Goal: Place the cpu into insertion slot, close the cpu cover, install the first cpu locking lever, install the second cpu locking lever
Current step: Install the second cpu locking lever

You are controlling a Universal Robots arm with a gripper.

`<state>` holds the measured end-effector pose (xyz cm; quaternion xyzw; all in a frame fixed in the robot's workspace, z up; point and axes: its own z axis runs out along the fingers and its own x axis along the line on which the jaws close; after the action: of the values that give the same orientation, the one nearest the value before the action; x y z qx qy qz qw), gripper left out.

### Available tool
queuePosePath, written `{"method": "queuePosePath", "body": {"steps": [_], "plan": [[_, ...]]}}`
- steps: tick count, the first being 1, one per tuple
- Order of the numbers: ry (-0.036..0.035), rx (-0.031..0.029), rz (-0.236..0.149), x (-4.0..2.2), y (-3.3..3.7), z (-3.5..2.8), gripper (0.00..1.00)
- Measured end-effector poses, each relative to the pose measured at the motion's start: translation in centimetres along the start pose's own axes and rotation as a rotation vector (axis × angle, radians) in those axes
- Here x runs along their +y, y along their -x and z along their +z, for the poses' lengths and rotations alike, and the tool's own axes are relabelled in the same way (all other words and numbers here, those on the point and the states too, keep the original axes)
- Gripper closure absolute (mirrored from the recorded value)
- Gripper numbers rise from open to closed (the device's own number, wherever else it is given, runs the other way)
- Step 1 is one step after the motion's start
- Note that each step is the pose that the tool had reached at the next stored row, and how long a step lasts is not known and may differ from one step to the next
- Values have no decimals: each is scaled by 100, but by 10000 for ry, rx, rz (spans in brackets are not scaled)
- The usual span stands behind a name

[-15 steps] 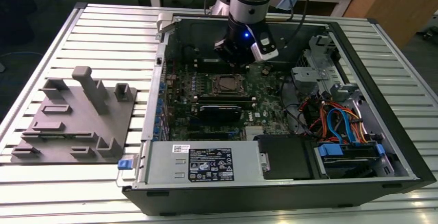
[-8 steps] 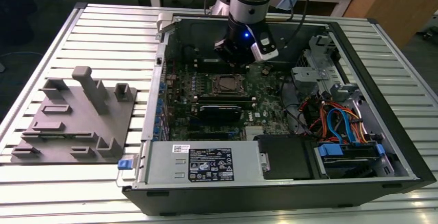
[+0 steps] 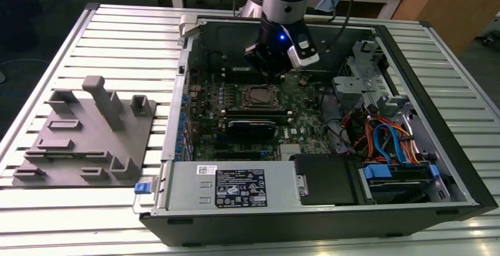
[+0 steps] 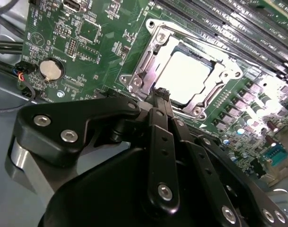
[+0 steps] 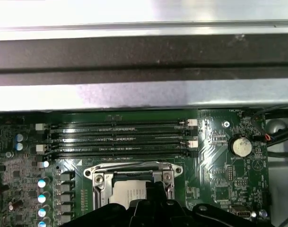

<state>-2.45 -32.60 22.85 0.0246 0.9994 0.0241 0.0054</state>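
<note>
- Hovering over the motherboard (image 3: pixel 258 109) inside the open computer case (image 3: pixel 312 209), the gripper (image 4: pixel 161 94) has its fingertips drawn together to a narrow point with nothing between them, so it looks clenched and empty-handed.
- Those tips sit right at the edge of the insertion slot (image 4: pixel 144 71), in the second wrist view just beside the silvery rim on the side facing the camera.
- Inside the slot, the cpu (image 4: pixel 184 75) already lies flat, its pale metal top showing through the window of the cpu cover (image 4: pixel 226 73), which appears to be folded down around it.
- From that, I judge the placing and the cover step done, and the work to be at the locking levers; thin rods run along the frame, but I cannot tell whether either is latched.
- A lever move would call for a fine tip placement, hooking a thin wire without scraping the board.
- Beyond the socket run the long memory slots (image 5: pixel 120 137), and a round coin battery (image 5: pixel 241 145) sits further off.
- Outside the case, a grey fixture tray (image 3: pixel 86 133) rests on the slatted table (image 3: pixel 125 33).
</note>
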Motion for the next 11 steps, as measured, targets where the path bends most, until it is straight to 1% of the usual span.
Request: {"method": "queuePosePath", "body": {"steps": [1,4,5,8,11], "plan": [[-45,-4,1,1,0,0,89],[-262,-13,-2,0,-1,-1,89],[-300,-16,-3,-3,0,0,89],[-360,-18,-4,-18,0,-2,89],[-375,-19,-4,-33,1,-2,89]]}}
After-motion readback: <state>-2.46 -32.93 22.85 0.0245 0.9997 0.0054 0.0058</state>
